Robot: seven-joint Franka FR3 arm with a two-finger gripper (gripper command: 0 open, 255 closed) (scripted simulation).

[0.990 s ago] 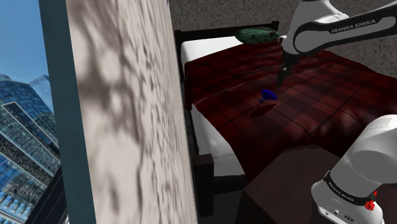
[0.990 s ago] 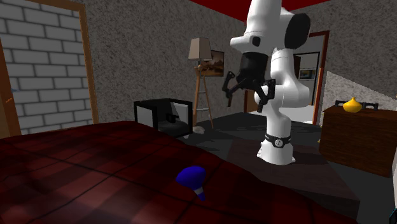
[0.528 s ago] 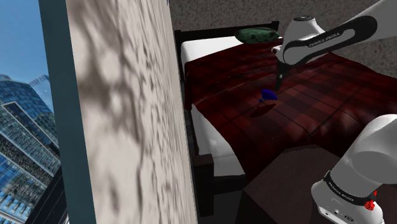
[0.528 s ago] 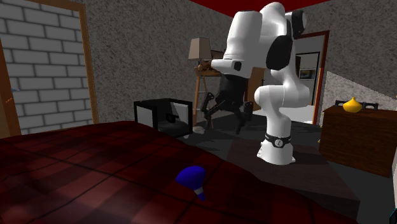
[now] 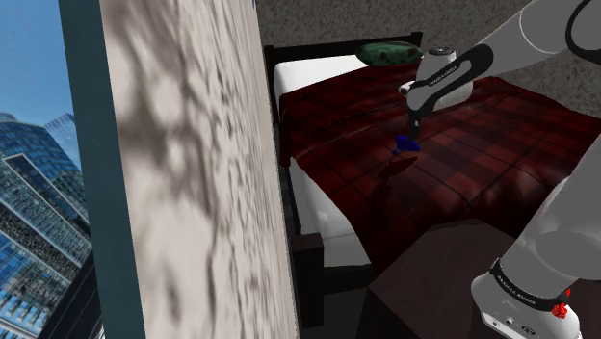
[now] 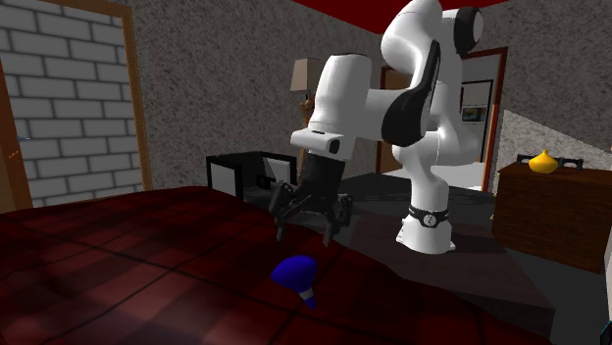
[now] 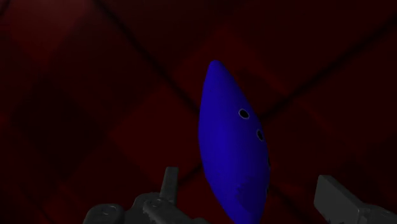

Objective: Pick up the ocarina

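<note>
Wrist view | pincer [image 7: 249, 186] spread astride blue ocarina [image 7: 230, 137], not touching | risk: tapered body may squirt out across bed [image 7: 76, 76] if closed off-centre

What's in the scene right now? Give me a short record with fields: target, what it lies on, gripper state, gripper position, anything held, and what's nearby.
target: blue ocarina, dark finger holes along one side
lies on: dark red checked bed cover
gripper state: gripper open, fingers apart
gripper position: hangs just above the ocarina, not touching it; in the wrist view the ocarina lies between the two fingers
held: nothing
nearby: green pillow at the head of the bed
</note>
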